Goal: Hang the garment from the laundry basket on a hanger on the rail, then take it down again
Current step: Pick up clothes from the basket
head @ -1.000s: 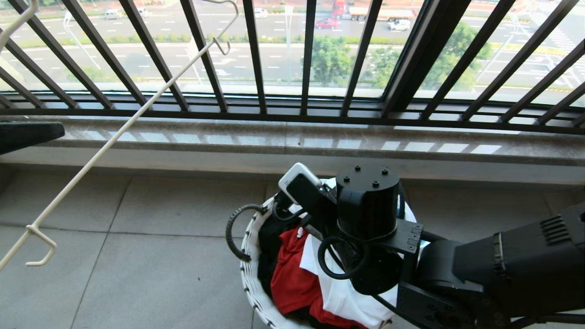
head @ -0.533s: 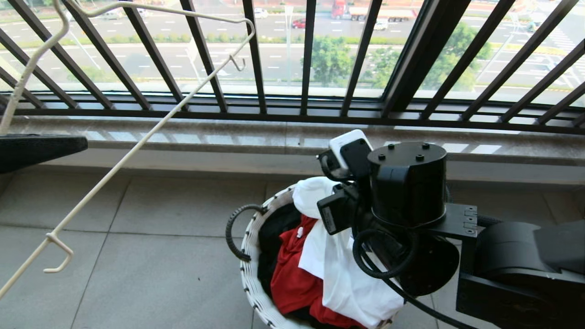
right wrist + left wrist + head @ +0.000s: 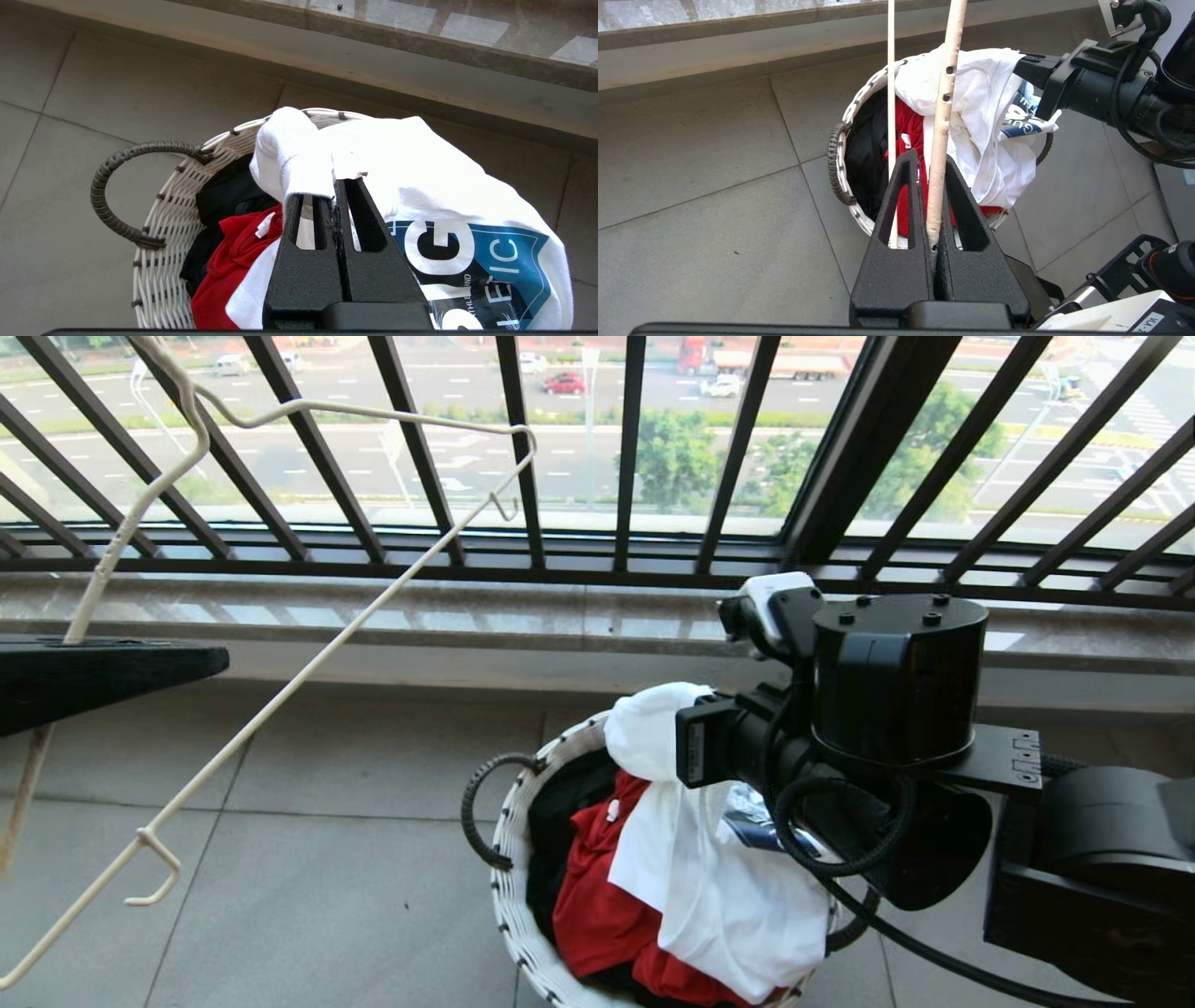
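Right end effector (image 3: 337, 186), lower center of its wrist view, pinches a fold of the limp, light T-shirt (image 3: 420, 186) over the basket (image 3: 163, 219). Upper left, head view, left end effector (image 3: 931, 196) clamps the stiff hanger (image 3: 280, 691).

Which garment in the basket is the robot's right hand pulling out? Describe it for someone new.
Below the barred window, the round white woven basket sits on the tiled floor. The right hand pinches the white T-shirt with a blue lettered logo, draped over red and black clothes.
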### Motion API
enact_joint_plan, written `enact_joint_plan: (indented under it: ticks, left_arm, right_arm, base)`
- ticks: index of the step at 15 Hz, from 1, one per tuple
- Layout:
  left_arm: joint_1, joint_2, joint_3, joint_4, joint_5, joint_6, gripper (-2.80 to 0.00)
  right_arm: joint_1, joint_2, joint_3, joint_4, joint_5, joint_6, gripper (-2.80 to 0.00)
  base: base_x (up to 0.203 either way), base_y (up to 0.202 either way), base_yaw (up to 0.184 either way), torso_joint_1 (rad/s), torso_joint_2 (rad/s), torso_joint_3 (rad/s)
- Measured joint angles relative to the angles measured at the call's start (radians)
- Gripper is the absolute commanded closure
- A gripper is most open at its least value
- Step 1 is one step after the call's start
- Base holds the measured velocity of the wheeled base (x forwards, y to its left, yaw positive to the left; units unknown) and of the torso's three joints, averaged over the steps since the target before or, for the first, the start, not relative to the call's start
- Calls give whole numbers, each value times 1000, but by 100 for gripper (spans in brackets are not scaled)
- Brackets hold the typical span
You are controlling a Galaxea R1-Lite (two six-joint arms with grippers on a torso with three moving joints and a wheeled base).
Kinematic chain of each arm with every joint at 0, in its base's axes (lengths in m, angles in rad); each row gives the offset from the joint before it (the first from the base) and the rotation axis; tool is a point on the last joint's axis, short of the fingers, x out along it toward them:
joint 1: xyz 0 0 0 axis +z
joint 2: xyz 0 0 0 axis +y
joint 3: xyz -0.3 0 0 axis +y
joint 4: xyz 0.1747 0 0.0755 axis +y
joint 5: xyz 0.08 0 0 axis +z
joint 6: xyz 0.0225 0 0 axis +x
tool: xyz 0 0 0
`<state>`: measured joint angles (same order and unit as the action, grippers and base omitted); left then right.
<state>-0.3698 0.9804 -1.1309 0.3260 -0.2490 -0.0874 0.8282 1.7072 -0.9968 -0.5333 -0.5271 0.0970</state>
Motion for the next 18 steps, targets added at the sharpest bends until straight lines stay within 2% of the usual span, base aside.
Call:
enact_joint_plan:
  ticks: [12,18]
  left_arm:
    - [0,37,0,0,-9,-3,0]
    - [1,49,-3,1,-8,3,0]
  right_arm:
    - [-33,12,9,5,6,1,0]
    - [-33,21,28,3,9,0,0]
  base:
    - [0,0,0,1,0,3]
    - [0,0,0,2,1,172]
